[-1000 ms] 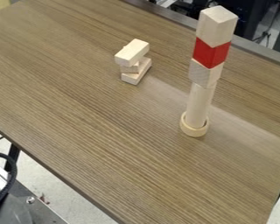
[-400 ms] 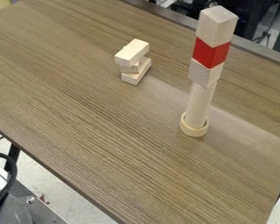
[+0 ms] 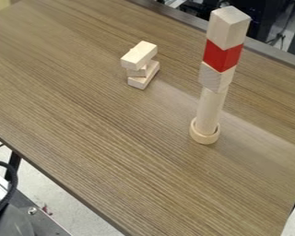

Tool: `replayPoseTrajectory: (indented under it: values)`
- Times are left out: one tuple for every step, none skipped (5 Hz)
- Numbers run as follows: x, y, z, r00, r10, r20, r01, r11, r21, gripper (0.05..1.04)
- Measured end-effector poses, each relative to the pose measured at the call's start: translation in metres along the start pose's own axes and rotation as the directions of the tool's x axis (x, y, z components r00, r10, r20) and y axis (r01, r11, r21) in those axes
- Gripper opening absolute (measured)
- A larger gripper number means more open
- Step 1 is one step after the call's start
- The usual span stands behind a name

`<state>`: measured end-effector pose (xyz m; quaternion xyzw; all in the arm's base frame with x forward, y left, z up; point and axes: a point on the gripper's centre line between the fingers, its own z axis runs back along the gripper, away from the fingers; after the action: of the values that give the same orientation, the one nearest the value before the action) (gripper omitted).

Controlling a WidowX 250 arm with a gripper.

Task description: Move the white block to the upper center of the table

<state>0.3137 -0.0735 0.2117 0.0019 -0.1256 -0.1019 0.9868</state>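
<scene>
Zero read on gripper state: I couldn't tell if it was apart, together or clamped on anything. White block point(image 3: 227, 28): I took it as the pale top piece of the tower, top at 1 o'clock in the camera view. Below it: red block point(image 3: 222, 55), lower pale block point(image 3: 215, 78), upright cylinder point(image 3: 209, 110), foot inside a ring point(image 3: 204, 137) toward 4 o'clock. Looked like dry wood: light, stiff, not fragile, little slip on flat faces. The tower was the fragile bit. My pick: square across two opposite side faces, high enough to miss the red, then straight up. Any sideways nudge could have dropped the lot. Small stack point(image 3: 138, 55) of pale blocks sat near 12 o'clock, crooked, so the set-down needed room beside it. Table point(image 3: 101, 138): brown wood grain, looked flat, with a pale sheen from near 12 toward 4 o'clock. Past the far edge at 1 o'clock I had dark equipment point(image 3: 261, 18). Pale floor point(image 3: 45, 184) and black cable point(image 3: 14, 179) toward 8, bolted metal plate point(image 3: 42, 226) at 7.
</scene>
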Motion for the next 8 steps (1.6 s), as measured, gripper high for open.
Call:
replayPoseTrajectory:
  values:
    - [0.001, 0.003, -0.005, 0.998, -0.065, -0.011, 0.065, 0.998, -0.015, 0.999]
    - [0.001, 0.005, -0.010, 0.993, -0.113, -0.021, 0.113, 0.993, -0.015, 0.999]
    - [0.002, 0.005, -0.011, 0.989, -0.143, -0.026, 0.143, 0.990, -0.019, 0.999]
    - [0.001, 0.006, -0.011, 0.989, -0.145, -0.031, 0.144, 0.989, -0.031, 0.999]
    - [0.000, 0.006, -0.016, 0.988, -0.147, -0.047, 0.145, 0.989, -0.040, 0.999]
    - [-0.001, 0.007, -0.018, 0.987, -0.149, -0.053, 0.147, 0.988, -0.037, 0.957]
    - [-0.006, 0.008, -0.025, 0.988, -0.141, -0.071, 0.138, 0.990, -0.038, 0.654]
    - [-0.006, 0.009, -0.025, 0.988, -0.139, -0.072, 0.137, 0.990, -0.039, 0.558]
